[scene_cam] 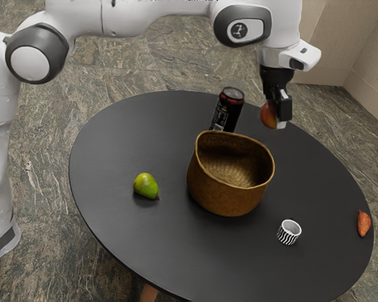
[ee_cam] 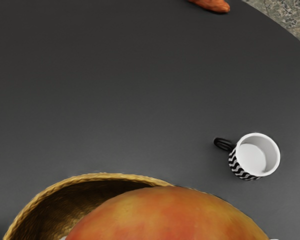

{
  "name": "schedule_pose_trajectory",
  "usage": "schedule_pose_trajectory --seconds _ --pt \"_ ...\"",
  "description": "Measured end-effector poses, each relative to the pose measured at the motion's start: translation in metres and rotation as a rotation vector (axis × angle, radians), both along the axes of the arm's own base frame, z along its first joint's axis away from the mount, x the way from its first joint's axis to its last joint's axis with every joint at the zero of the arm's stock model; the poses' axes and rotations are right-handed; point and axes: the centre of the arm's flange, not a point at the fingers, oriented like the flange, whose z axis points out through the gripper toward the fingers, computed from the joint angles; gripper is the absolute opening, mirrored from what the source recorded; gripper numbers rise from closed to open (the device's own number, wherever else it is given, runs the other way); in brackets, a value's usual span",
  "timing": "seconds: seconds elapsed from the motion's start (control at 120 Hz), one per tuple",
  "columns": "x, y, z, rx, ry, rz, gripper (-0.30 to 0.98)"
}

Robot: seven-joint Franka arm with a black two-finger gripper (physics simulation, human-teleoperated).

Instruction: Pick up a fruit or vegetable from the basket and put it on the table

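The woven basket (scene_cam: 230, 198) stands open on the dark round surface (scene_cam: 123, 132), its mouth upward and part of its woven inside showing. The patterned mug (scene_cam: 288, 234) is upright, its white interior facing up, between the basket and the surface's edge at the exterior view's right. The red-orange fruit (scene_cam: 268, 116) is in the air, gripped from two sides by the jaws of the gripper (scene_cam: 280, 122), at their tips, above the basket's rim level. In the wrist view it covers part of that rim. The black can (scene_cam: 227, 110) stands just beside the basket, toward the surface's far edge. The green pear (scene_cam: 145, 186) lies toward the exterior view's left edge of the surface; the orange-brown sweet potato (scene_cam: 363, 223) lies near the right one.
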Motion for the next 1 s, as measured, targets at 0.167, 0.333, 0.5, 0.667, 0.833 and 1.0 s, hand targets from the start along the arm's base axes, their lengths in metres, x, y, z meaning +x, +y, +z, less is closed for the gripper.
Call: schedule_pose_trajectory --seconds 0.167,0.333,0.5,0.667,0.833,1.0 --pt "0.066 -0.006 -0.037 -0.018 0.018 -0.012 0.28" --pt "0.103 -0.006 -0.082 -0.021 0.004 -0.005 0.28" --pt "0.119 -0.007 -0.092 -0.022 -0.056 0.003 0.28" --pt "0.124 -0.001 -0.091 -0.016 -0.095 0.015 0.45" --pt "0.127 0.003 -0.093 -0.02 -0.106 0.016 0.61" --pt "0.124 0.006 -0.091 -0.019 -0.111 0.014 0.66"
